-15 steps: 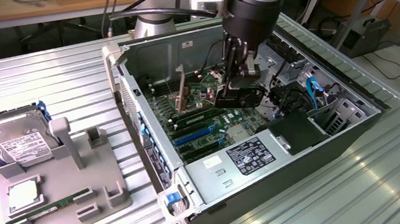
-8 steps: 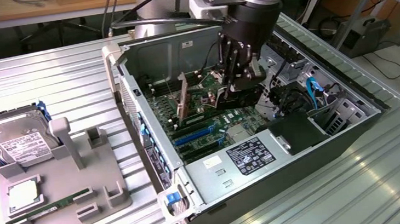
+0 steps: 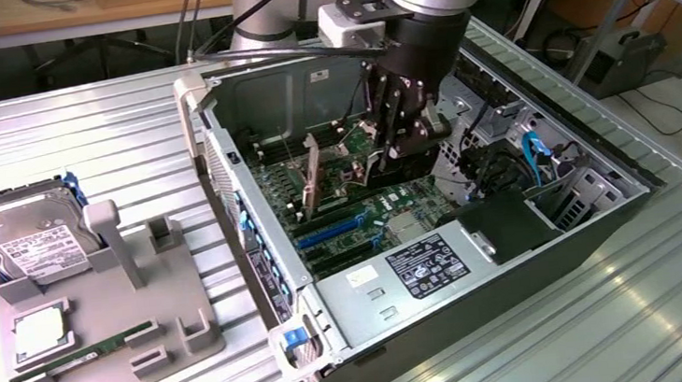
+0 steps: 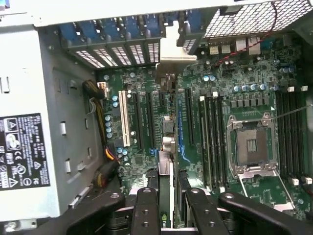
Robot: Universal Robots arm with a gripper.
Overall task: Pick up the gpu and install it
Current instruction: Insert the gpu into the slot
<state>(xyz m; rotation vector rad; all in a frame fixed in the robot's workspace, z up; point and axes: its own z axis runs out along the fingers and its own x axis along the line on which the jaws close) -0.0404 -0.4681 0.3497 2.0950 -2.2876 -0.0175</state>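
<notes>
We read the gripper (image 3: 402, 143) as closed on the gpu (image 4: 166, 171), the card pinched edge-on between the fingers (image 4: 146, 210), inside the open case (image 3: 268, 90) standing on the worktop (image 3: 86, 140); the card hangs over the expansion slots (image 4: 145, 120) of the motherboard (image 4: 244, 88), its bracket (image 4: 171, 54) up near the rear slot openings; we cannot tell whether the card edge has entered a slot. Risks as we judge them: the edge lands beside a slot or skewed, and downward force then bends card or board; the bracket tip catches on the rear wall and tilts the card in the grip; a narrow pinch may let the card pivot; the bare CPU socket (image 4: 252, 147) sits near, so a slip there could wreck contacts.
</notes>
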